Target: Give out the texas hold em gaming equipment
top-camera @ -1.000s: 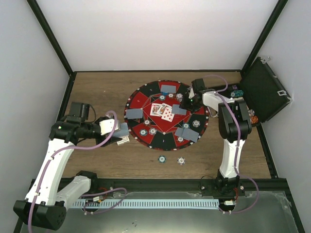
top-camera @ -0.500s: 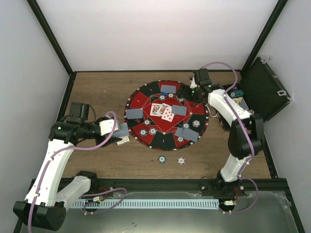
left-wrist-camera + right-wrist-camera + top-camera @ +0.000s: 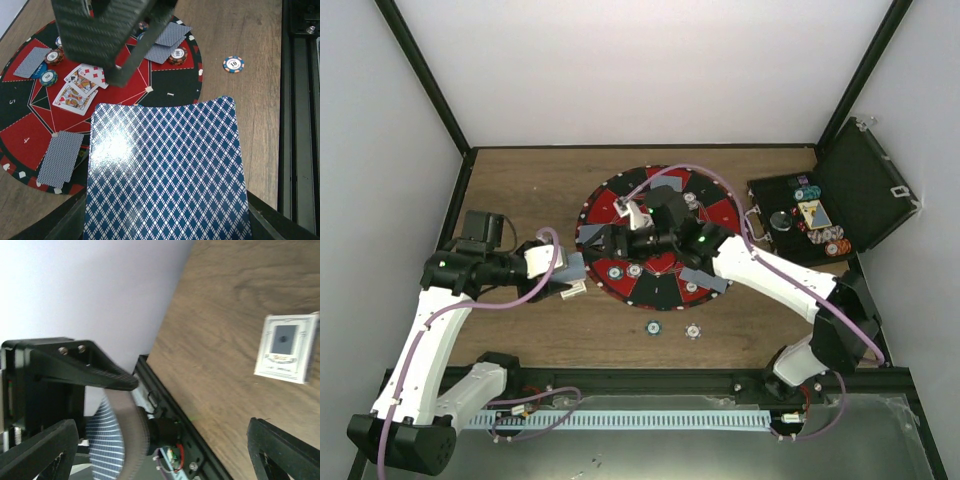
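And the right arm swings across! A second ago its claw was at the far right of the mat [image 3: 610, 205], by the open case [image 3: 850, 195], jaws only part way apart; now the right claw [image 3: 612, 240] hangs over the left centre of the mat with its jaws spread wide and nothing between them. The left claw [image 3: 562, 274] has not budged: it is clamped on the deck [image 3: 165, 170] of blue-backed cards, just off the mat's left edge, top card facing the oncoming fingers. Face-down hands already lie at several seats, the face-up cards [image 3: 80, 87] sit in the middle, chips [image 3: 177, 55] dot the mat, and two more chips [image 3: 652, 327] rest on the table on the near side. My read: the right claw is coming to take the next card, so dealing goes on, with an unfinished layout
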